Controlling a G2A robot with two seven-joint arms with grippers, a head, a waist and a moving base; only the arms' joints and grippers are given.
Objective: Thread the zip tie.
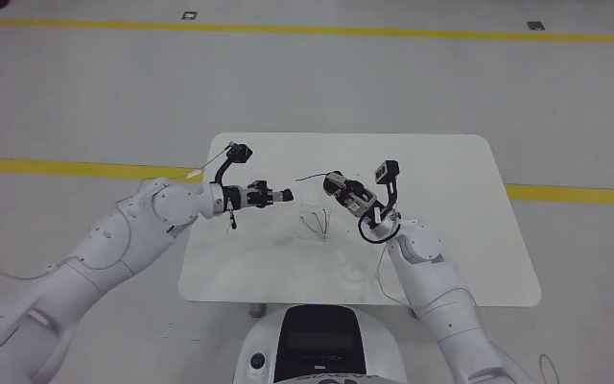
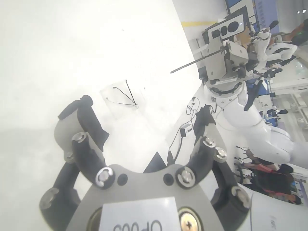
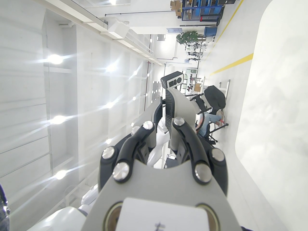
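A thin black zip tie (image 2: 192, 63) sticks out level from my right gripper (image 2: 222, 50), which is shut on one end of it above the middle of the white table (image 1: 432, 173). In the top view the zip tie (image 1: 309, 178) points from the right gripper (image 1: 333, 180) towards my left gripper (image 1: 285, 195). The left gripper (image 2: 144, 111) is open and holds nothing; it hovers a short way from the tie's free tip. In the right wrist view the right gripper (image 3: 166, 104) has its fingers close together.
Several loose black zip ties (image 1: 317, 223) lie on a clear square sheet (image 2: 113, 97) on the table, just below and between the two grippers. A thin cable hangs from the right arm across the table's near edge.
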